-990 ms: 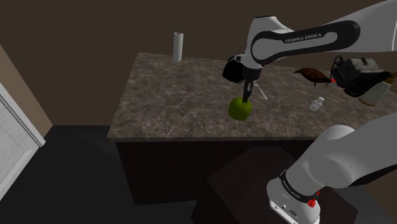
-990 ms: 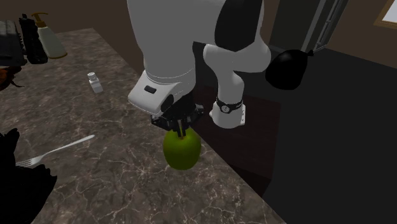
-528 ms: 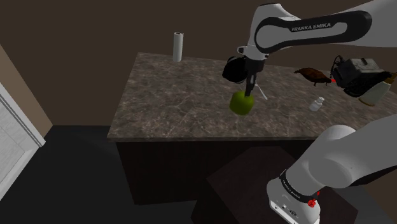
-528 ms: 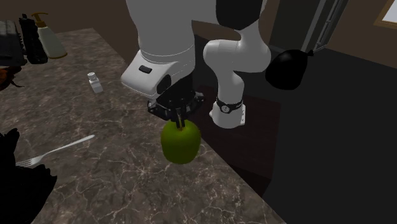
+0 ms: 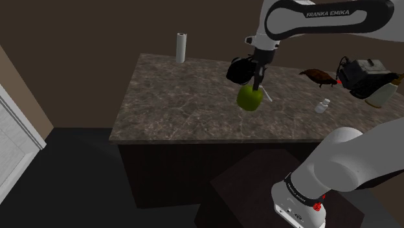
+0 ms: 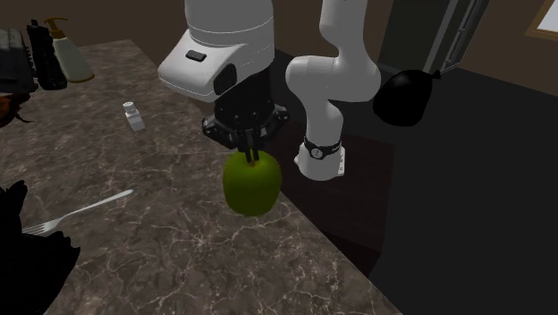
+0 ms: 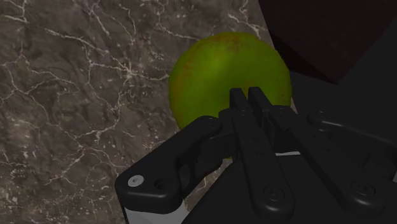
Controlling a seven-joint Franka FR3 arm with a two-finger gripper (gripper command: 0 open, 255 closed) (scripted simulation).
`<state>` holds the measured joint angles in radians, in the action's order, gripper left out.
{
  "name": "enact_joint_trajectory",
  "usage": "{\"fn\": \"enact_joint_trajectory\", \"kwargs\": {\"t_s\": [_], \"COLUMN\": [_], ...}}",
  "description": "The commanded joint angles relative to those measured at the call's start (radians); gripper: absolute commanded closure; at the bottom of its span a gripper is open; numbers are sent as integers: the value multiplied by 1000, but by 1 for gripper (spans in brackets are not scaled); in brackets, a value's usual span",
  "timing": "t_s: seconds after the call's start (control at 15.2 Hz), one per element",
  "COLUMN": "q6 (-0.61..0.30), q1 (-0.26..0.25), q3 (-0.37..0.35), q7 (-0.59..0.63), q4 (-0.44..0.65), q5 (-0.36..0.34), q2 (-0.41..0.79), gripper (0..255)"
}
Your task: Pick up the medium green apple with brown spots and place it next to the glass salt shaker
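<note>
The gripper (image 6: pixel 253 157), fingers narrow, pinches the apple (image 6: pixel 251 185) by its top over the worktop (image 6: pixel 179 246), near its stand-side edge.

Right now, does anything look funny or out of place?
Just the apple: it hangs in the air above the counter, near its edge, pinched only at its very top by the gripper. Nothing looks spilled or broken.
</note>
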<state>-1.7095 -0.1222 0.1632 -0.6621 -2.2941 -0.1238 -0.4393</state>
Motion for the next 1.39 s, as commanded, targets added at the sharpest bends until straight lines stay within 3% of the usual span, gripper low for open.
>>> {"fn": "enact_joint_trajectory", "kwargs": {"t_s": [0.0, 0.73, 1.32], "q6": [28, 170, 197], "q1": [-1, -4, 82], "q3": [-2, -10, 119], "q7": [-1, -9, -188], "q4": [28, 174, 65], "q5": [2, 8, -111], "q2": [1, 5, -157], "gripper": [255, 255, 255]}}
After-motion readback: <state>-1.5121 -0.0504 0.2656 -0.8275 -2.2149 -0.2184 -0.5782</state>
